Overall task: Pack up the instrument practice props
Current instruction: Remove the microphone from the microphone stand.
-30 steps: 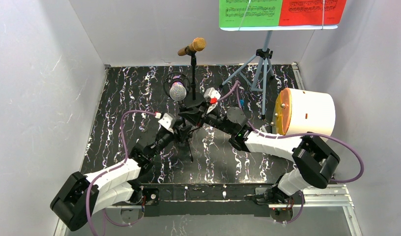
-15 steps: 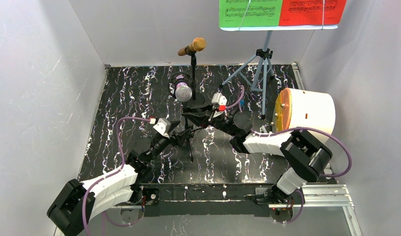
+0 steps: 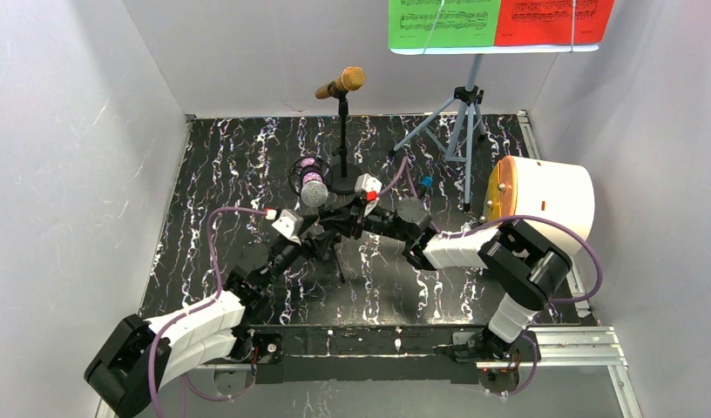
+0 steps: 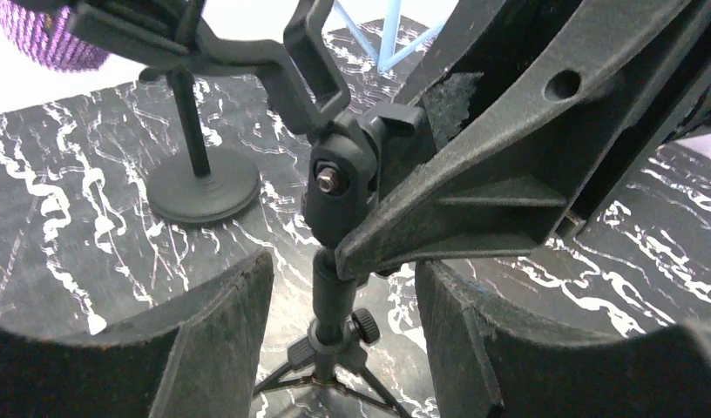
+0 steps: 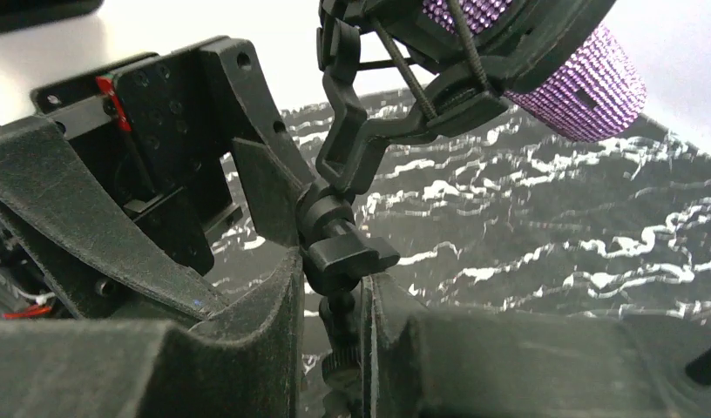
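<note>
Top external — score sheets [image 3: 500, 23], printed staves

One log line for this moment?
left end effector open astride mic mount | right end effector shut on mic mount | purple glitter microphone mounted

Caption: one high overview, two close wrist views.
The top camera looks down from above and behind the arm bases over the whole counter [image 3: 221, 174]. The cameras on the left hand [image 4: 343, 287] and right hand [image 5: 330, 287] peer forward, very near the tripod mic mount [image 4: 339, 187], which all three views share.
</note>
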`<state>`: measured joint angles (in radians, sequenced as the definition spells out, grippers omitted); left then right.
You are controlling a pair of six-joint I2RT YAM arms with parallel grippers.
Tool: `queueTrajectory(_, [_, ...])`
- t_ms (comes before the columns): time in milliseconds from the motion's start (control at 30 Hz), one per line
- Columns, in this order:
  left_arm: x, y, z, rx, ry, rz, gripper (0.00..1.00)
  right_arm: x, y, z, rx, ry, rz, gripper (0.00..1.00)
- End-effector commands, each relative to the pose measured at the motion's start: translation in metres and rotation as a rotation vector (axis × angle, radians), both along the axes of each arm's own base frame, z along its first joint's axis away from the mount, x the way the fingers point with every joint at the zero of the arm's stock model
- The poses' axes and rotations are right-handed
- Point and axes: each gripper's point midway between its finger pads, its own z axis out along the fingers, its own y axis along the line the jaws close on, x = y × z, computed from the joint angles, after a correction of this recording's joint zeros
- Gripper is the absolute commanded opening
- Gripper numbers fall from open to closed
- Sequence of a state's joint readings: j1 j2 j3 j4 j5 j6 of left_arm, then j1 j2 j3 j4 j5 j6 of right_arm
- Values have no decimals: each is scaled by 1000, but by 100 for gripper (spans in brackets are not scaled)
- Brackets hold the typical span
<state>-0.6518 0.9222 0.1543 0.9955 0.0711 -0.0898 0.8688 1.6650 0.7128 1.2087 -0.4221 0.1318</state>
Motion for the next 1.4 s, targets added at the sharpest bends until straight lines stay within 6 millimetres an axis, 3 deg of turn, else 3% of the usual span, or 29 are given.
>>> queueTrajectory(0, [4, 1, 7, -21, -13, 24, 59, 3, 0, -30, -118, 45, -18, 1])
queueTrajectory(367, [4, 4, 6, -20, -15, 38, 59, -3, -8, -43, -122, 41, -2, 2])
queueTrajectory(433, [4, 8, 8, -31, -19, 52, 59, 0, -10, -40, -115, 46, -13, 14])
queueTrajectory(500, [6, 14, 11, -50, -23, 86, 59, 1, -13, -36, -117, 52, -18, 33])
queueTrajectory(667, [6, 15, 15, -83, -16, 94, 59, 1, -17, -22, -129, 27, -28, 52])
queueTrajectory(833, [6, 15, 21, -139, 8, 101, 60, -3, -25, -11, -140, 0, -42, 62])
queueTrajectory(1067, [10, 20, 34, -277, 69, 144, 64, -12, -43, 19, -142, -24, -74, 79])
queueTrajectory(1200, [14, 24, 45, -374, 116, 176, 67, -16, -49, 47, -144, -114, -79, 83])
queueTrajectory(1367, [19, 14, 59, -420, 163, 147, 68, -19, -57, 77, -130, -326, -96, 86])
